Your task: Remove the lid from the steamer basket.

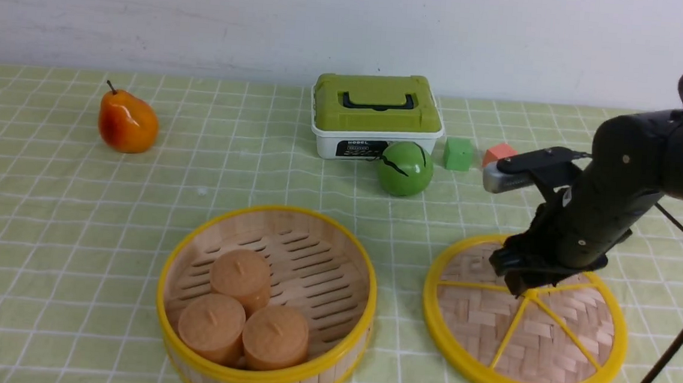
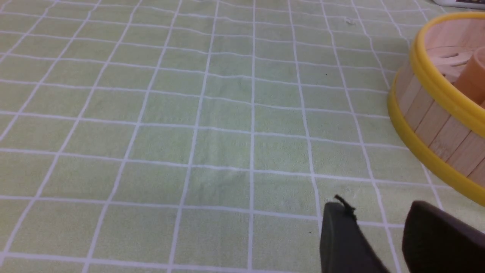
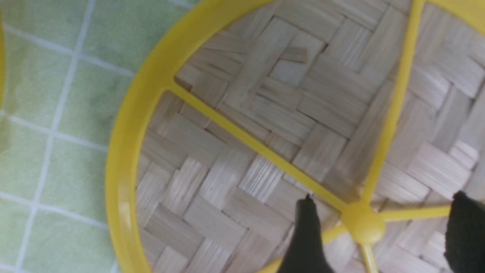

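- On a green checked tablecloth (image 1: pixel 74 227), seen from the front, one lid (image 1: pixel 547 344) lies flat at 3 o'clock from one steamer basket (image 1: pixel 370 289). The two are near but apart, so the lid is already off.
- The lid is a woven bamboo disc with a yellow rim, five yellow spokes (image 3: pixel 242 136) and one centre knob (image 3: pixel 363 226). Being round, it has no long axis.
- The steamer basket is open-topped with its slatted floor showing. Three tan round cakes (image 1: pixel 274 337) cluster toward its 7 o'clock side.
- One right gripper (image 1: pixel 518 285) hangs just over the middle of the lid. In the right wrist view its two dark fingers (image 3: pixel 307 235) stand spread, one on each side of the knob, with a gap on both sides. Nothing is pinched.
- The relation that matters is that the knob sits directly beneath and between the spread jaws. A straight rise would probably clear it, while a sideways drift could catch a spoke or nudge the disc.
- One left gripper (image 2: pixel 382 235) shows only in its own wrist view. Its two dark fingers are apart with cloth between them, holding nothing, low near the basket's outer wall. The right arm is by far the nearer to the lid.
- Toward 12 o'clock stand one white box with a green top (image 1: pixel 377 116), one green ball (image 1: pixel 405 168) just in front of it, one green cube (image 1: pixel 458 154) and one orange-red block (image 1: pixel 498 153).
- One pear (image 1: pixel 128 122) stands at 10 o'clock.
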`<state>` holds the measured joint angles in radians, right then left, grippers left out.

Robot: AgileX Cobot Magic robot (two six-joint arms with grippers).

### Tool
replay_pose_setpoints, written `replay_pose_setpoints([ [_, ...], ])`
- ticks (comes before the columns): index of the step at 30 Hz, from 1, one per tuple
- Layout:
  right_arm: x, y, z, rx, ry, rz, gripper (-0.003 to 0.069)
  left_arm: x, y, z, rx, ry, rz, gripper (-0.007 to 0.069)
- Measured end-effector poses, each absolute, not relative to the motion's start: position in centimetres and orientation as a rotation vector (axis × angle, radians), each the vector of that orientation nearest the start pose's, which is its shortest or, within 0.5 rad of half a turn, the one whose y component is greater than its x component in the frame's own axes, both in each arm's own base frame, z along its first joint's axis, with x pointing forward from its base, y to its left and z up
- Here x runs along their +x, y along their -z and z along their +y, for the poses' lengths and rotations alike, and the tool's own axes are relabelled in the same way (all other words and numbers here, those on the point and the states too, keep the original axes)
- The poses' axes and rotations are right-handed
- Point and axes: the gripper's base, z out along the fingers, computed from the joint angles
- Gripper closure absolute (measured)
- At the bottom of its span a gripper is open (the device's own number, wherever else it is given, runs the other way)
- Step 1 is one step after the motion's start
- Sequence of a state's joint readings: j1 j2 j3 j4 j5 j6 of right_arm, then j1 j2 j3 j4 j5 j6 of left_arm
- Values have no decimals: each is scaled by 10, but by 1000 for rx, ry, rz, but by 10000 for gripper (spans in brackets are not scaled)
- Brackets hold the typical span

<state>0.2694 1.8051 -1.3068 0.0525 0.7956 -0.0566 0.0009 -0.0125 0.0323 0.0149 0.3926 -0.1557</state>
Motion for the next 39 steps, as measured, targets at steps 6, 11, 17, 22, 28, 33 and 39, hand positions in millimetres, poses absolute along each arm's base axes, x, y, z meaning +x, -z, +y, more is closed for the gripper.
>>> replay_pose_setpoints([
  [6,324,-299,93,-400,-136,2619,118,52,-168,1,-139,91,1892,386],
  [11,258,-364,75,-379,-156,2428,152,52,-168,1,-139,91,1892,386],
  [17,167,-381,48,-370,-134,2262,305,52,-168,1,-139,91,1892,386],
  [22,99,-364,24,-358,-68,2143,566,52,-168,1,-139,91,1892,386],
  [28,40,-346,7,-211,-146,1980,680,52,-168,1,-139,91,1892,386],
  [33,31,-334,5,-178,-183,1929,683,52,-168,1,-139,91,1892,386],
  [39,34,-333,6,-173,-195,1907,681,52,-168,1,-139,91,1892,386],
])
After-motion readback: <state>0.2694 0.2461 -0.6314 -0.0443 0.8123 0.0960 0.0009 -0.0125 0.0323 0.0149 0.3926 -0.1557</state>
